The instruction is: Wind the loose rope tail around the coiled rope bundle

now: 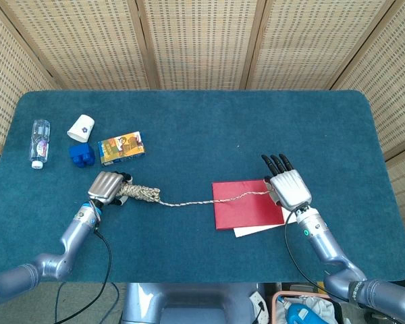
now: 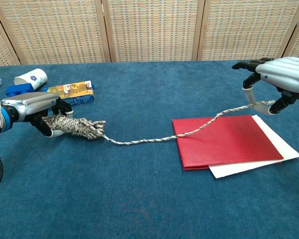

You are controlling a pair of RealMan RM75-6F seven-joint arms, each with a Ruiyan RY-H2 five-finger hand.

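Observation:
The coiled rope bundle [image 1: 138, 194] [image 2: 74, 126], mottled beige and dark, is held at its left end by my left hand [image 1: 106, 186] [image 2: 32, 108] and rests on the table. Its loose tail [image 1: 202, 200] [image 2: 154, 140] runs right across the blue table and over the red folder. My right hand [image 1: 288, 185] [image 2: 281, 74] pinches the tail's far end between thumb and finger, raised above the folder's right edge, other fingers extended.
A red folder [image 1: 246, 206] [image 2: 224, 142] lies on a white sheet [image 2: 254, 162] under the tail. At the left back stand a colourful box [image 1: 121, 147] [image 2: 70, 93], a blue block [image 1: 82, 154], a white cup [image 1: 81, 127] [image 2: 31, 78] and a water bottle [image 1: 40, 142].

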